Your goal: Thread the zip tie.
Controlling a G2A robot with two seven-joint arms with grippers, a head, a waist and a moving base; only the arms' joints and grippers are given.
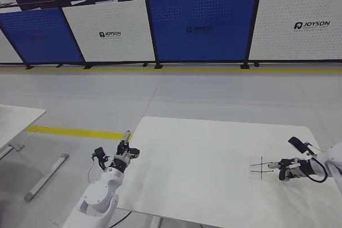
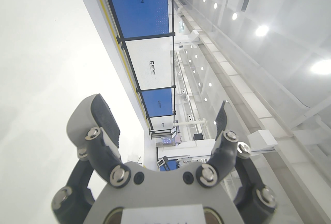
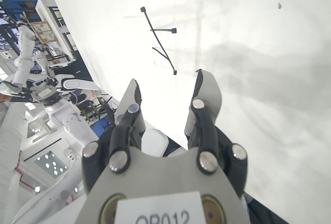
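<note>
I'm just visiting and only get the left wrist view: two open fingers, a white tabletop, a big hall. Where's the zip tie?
Observer: Several black zip ties lie crossed on the table, near the edge opposite your left gripper.
Visitor: Is anything holding them?
Observer: No. The right gripper is open and empty, close to them but not touching.
Visitor: How many are there?
Observer: The right wrist view shows three heads, so likely three.

White table, seemingly perforated panels behind
</note>
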